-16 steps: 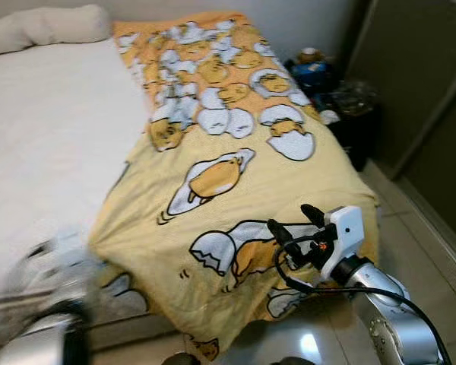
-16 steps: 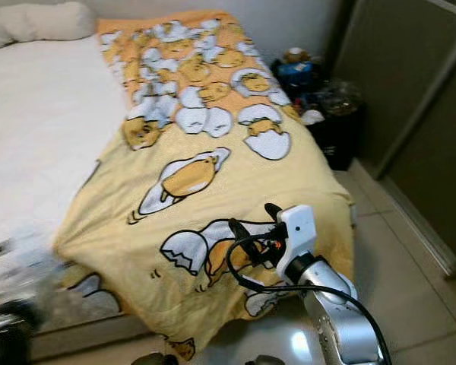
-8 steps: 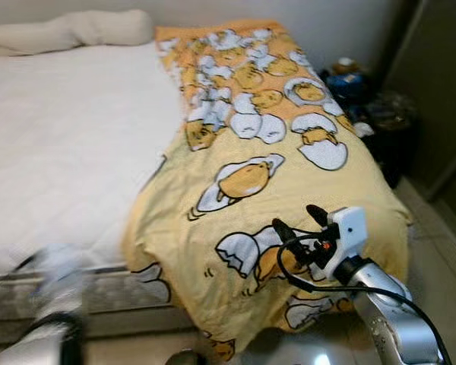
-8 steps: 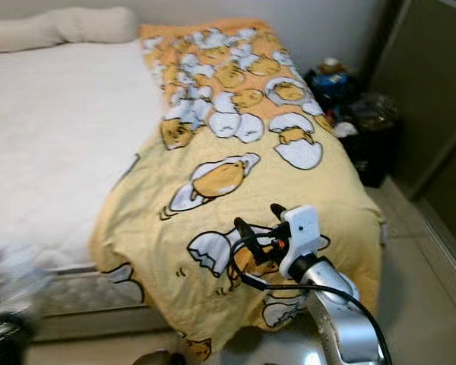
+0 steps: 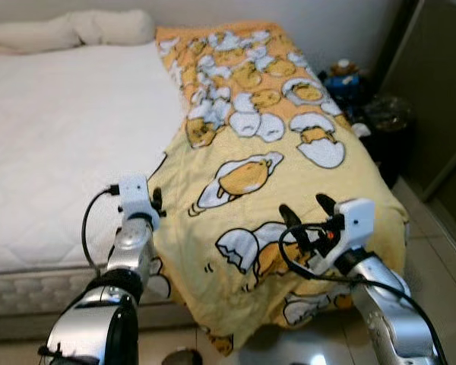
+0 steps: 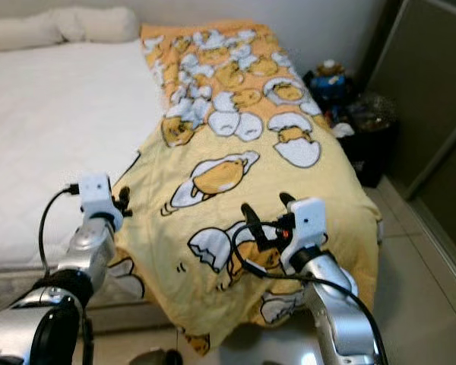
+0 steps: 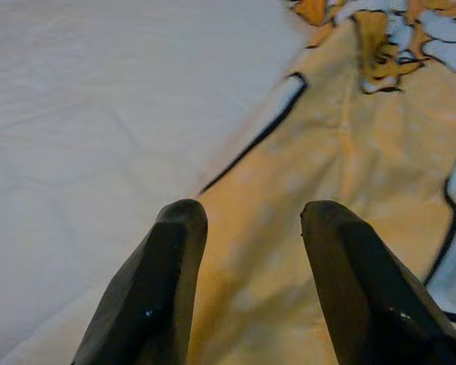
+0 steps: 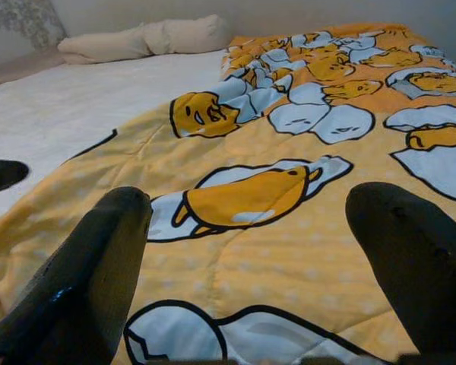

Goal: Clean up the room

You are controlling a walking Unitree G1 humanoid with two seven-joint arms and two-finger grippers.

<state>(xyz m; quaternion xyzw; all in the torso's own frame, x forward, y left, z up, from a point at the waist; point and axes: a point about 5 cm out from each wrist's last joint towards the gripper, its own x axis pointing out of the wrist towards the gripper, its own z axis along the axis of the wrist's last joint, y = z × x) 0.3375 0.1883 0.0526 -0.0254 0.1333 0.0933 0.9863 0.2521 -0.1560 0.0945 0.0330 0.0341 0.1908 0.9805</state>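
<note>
I see yellow blanket (image 5: 289,152) covering right half of bed (image 5: 53,137), running 12 to 6 o'clock, near end draped over foot. Left gripper (image 5: 155,204) spread, poised at blanket's left edge, about 8 o'clock. Right gripper (image 5: 307,213) spread wide, over blanket's near end at 5 o'clock. Pillow (image 5: 68,29) at 11 o'clock.

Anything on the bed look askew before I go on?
Yes. The yellow blanket covers just the right side of the white mattress, bunched and hanging over the foot end. Both pincers, left and right, are open above its lower edge.
</note>
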